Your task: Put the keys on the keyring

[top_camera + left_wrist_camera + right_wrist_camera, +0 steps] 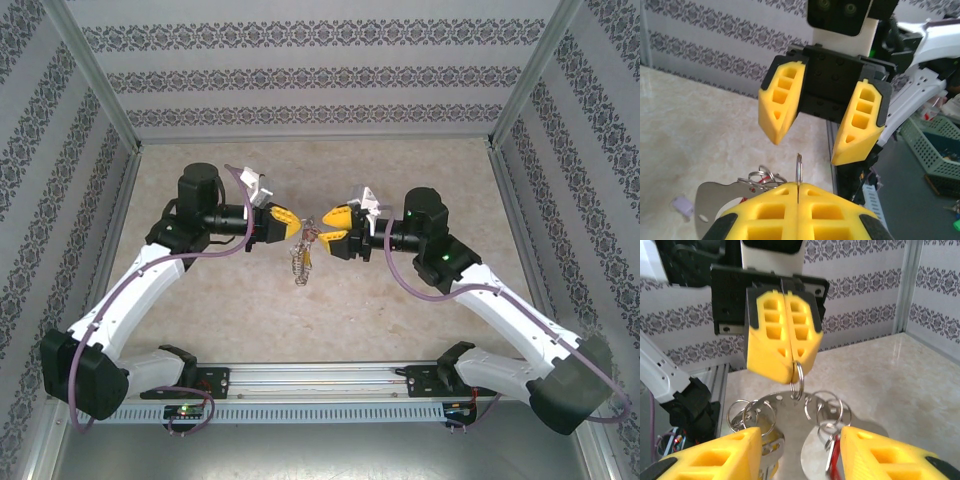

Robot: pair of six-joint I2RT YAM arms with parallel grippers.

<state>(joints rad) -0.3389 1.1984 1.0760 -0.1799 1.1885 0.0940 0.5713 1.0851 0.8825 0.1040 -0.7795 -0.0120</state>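
Left arm: it reaches from its base up and inward over the desk (pixel 420 330), elbow bent, with the forearm pointing toward the centre. The left end effector (pixel 293 226) lies roughly level and faces the right one. In the right wrist view its yellow fingers (pixel 765 340) are pressed together with no gap, and the left end effector (pixel 790 371) is clamped on a small split ring (pixel 798 376) at its tips. The left wrist view shows the same thin ring (pixel 799 171) standing edge-on from the closed seam of the left end effector (pixel 797 187).

Right arm: its pose mirrors the left, with the forearm angled inward and the right end effector (pixel 325 228) directly opposite, tip to tip and near but apart. Its fingers (pixel 782 100) stand well apart and grip nothing. Seen from its own wrist camera, the right end effector (pixel 800 435) frames the hanging load from either side.

Keyring (pixel 299 262): it is suspended off the desk, hanging from the clamped ring just below the gap between the two end effectors. The right wrist view shows the keyring (pixel 790 422) as a flat metal piece with holes along its edge, carrying several small split rings and a red piece (pixel 833 460).

Loose key (pixel 682 205): it has a pale lilac head and lies on the desk apart from the keyring (pixel 715 200).
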